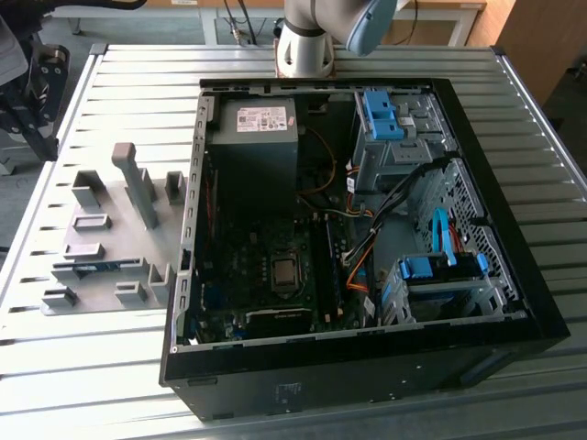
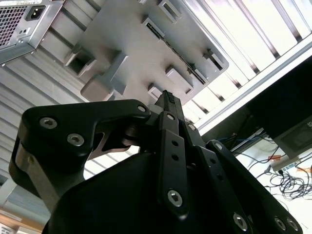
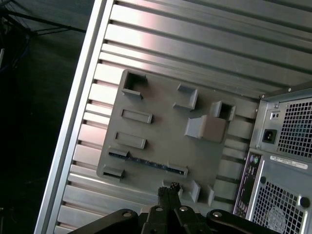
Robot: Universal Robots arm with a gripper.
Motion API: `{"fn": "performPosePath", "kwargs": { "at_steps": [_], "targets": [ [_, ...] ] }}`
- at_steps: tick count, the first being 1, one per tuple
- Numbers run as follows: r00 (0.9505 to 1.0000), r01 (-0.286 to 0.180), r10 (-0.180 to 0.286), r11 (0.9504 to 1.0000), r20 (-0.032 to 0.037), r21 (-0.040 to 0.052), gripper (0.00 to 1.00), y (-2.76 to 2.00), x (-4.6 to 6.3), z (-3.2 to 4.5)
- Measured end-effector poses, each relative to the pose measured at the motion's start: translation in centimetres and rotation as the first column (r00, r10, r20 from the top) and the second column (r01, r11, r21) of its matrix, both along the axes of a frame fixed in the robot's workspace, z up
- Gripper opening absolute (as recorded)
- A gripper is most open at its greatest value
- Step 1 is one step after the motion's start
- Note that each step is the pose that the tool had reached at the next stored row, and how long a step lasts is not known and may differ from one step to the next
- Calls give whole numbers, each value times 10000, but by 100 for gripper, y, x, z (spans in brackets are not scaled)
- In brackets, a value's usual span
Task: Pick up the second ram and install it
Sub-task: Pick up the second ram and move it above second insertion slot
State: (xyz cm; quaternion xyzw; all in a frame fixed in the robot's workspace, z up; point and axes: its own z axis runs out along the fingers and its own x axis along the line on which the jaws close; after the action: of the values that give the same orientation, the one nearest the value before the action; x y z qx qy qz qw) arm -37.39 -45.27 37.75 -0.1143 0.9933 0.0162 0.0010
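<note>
The second ram [image 1: 96, 267] is a thin blue stick lying flat between two low holders on the grey fixture plate [image 1: 110, 197], at the exterior view's left. In the first wrist view the ram [image 3: 146, 162] runs as a dark strip across the plate [image 3: 165, 131]. My gripper [image 3: 169, 189] hangs well above the plate's edge, close to the ram's line, with its black fingers pressed together and nothing between them. In the second wrist view the shut gripper [image 2: 168, 97] points at the plate [image 2: 131, 53], where the ram [image 2: 178, 53] shows as a dark line.
An open black computer case [image 1: 367, 353] lies on the slatted metal table [image 1: 514, 101], to the right of the plate. Inside are the green motherboard [image 1: 248, 266] with long black slots [image 1: 326, 266], a power supply [image 1: 252, 137] and blue drive brackets [image 1: 440, 266]. Grey blocks [image 1: 138, 183] stand on the plate.
</note>
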Motion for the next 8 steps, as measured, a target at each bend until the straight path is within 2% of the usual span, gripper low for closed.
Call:
{"fn": "performPosePath", "kwargs": {
  "at_steps": [8],
  "targets": [
    [9999,-133,133,9999,0,0,10,0,0,0]
  ]
}}
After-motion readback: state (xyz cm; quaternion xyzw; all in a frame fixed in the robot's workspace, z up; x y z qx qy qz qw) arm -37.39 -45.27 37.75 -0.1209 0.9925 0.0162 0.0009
